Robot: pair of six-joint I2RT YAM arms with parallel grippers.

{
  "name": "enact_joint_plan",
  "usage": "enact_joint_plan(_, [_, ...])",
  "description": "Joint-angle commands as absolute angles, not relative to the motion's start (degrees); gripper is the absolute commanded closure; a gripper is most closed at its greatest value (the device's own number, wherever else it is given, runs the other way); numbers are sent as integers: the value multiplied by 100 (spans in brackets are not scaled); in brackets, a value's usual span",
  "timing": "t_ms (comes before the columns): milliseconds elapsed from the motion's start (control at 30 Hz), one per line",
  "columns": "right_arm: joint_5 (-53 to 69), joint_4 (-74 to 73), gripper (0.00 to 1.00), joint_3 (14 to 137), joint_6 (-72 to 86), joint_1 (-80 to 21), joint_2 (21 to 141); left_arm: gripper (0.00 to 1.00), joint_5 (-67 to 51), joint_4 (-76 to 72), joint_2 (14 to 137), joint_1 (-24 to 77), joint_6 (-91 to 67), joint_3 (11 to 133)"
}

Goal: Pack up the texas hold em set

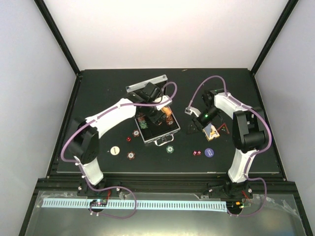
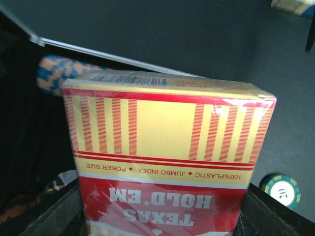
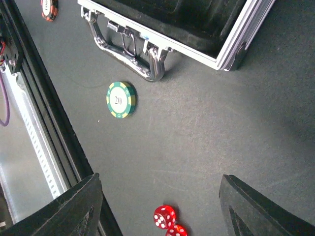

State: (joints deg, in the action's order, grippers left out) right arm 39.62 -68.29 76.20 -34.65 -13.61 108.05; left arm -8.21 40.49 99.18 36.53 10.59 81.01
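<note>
Gripping the card deck (image 2: 170, 142) with the left fingers (image 2: 61, 211) at the open briefcase (image 1: 160, 133), right fingers (image 3: 74, 209) spread wide above the counter (image 3: 221, 137) near green chip (image 3: 121, 100) and dice (image 3: 166, 218).

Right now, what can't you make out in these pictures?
Left wrist: the card deck fills the view, hiding most of the case interior.
Right wrist: one die is cut by the bottom edge, a maroon chip by the top.
Top: the purple chip's number is too small.
</note>
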Motion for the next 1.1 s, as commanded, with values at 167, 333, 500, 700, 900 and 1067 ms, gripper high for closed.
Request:
enact_joint_plan(167, [4090, -7377, 32, 7930, -3752, -1319, 10929, 37, -609, 4579, 10584, 4034, 1804, 8531])
enact_joint_plan(333, [3940, -7489, 32, 7885, -3955, -1167, 10891, 36, -180, 4588, 10843, 4193, 1837, 8501])
enact_joint_plan(500, [3936, -7467, 32, 7848, -4029, -1147, 10913, 37, 330, 4671, 11087, 4304, 1730, 8612])
enact_joint_plan(700, [4019, -7427, 32, 7832, -4002, -1134, 10960, 37, 968, 4683, 11044, 4342, 1644, 8556])
enact_joint_plan(900, [4067, -7394, 32, 7793, -3949, -1132, 10977, 37, 1002, 4671, 11070, 4325, 1648, 8606])
enact_joint_plan(1067, [4119, -7339, 32, 7727, -3876, -1134, 10969, 36, 878, 4568, 11066, 4324, 1756, 8414])
